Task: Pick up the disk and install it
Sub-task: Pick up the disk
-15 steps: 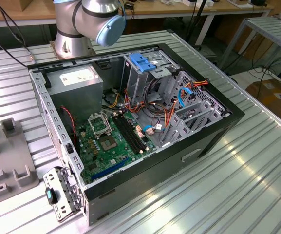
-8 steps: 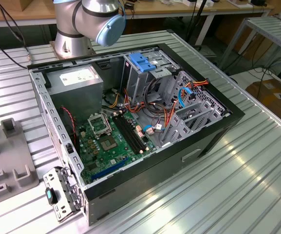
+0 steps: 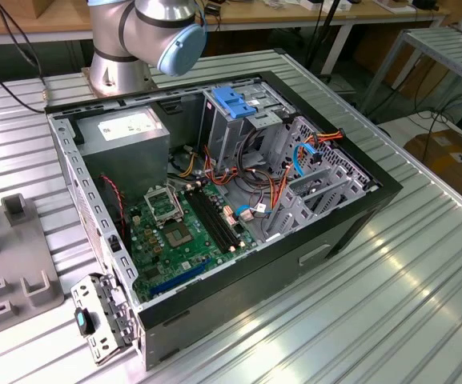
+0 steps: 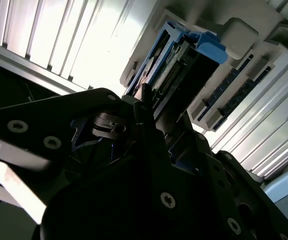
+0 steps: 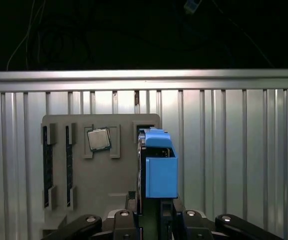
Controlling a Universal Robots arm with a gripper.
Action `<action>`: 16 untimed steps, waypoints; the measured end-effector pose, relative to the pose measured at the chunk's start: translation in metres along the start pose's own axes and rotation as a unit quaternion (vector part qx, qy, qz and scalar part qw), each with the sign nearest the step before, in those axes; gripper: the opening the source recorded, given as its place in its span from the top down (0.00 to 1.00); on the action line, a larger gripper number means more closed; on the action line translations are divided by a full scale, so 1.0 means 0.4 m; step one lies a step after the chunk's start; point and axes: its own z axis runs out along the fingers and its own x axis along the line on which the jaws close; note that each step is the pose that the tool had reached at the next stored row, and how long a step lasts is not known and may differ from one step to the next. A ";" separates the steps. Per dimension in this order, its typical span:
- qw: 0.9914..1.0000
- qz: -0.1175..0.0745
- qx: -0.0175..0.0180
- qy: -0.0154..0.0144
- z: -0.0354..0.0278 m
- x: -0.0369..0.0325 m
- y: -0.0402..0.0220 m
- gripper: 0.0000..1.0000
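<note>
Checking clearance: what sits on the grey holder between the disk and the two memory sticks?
In the first wrist view, a processor chip lies flat in its recess on the grey holder, between the memory sticks and the upright disk.

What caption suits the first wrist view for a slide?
Black gripper holding the blue-framed metal disk on edge above a grey tray, beside a square chip.

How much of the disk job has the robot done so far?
Only the start. Nothing is installed: the flat disk with blue plastic frame is over at the grey holder tray, not inside the open black computer case. In hand: the black gripper is right at the disk, and grips it. Carrying it over and fitting it into the case are not yet done.
</note>
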 end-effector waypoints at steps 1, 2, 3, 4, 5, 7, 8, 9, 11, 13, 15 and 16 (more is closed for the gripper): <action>1.000 0.000 0.000 0.000 -0.003 0.000 0.000 0.65; 1.000 0.000 0.000 0.000 -0.006 0.000 0.000 0.65; 1.000 0.000 0.000 0.000 -0.011 0.000 0.000 0.65; 1.000 0.000 0.000 0.000 -0.016 0.000 0.000 0.65; 1.000 0.000 0.000 0.000 -0.021 0.000 0.000 0.65; 1.000 0.000 0.000 0.000 -0.032 -0.001 0.000 0.65; 1.000 0.000 0.000 0.000 -0.035 -0.001 0.000 0.65; 1.000 0.000 0.000 0.000 -0.041 -0.001 0.000 0.65; 1.000 0.000 0.000 0.000 -0.051 -0.001 0.000 0.65; 1.000 0.000 0.000 0.000 -0.063 -0.001 0.000 0.65; 1.000 0.000 0.000 0.000 -0.072 -0.001 0.000 0.65; 1.000 0.000 0.000 0.000 -0.075 -0.001 -0.001 0.65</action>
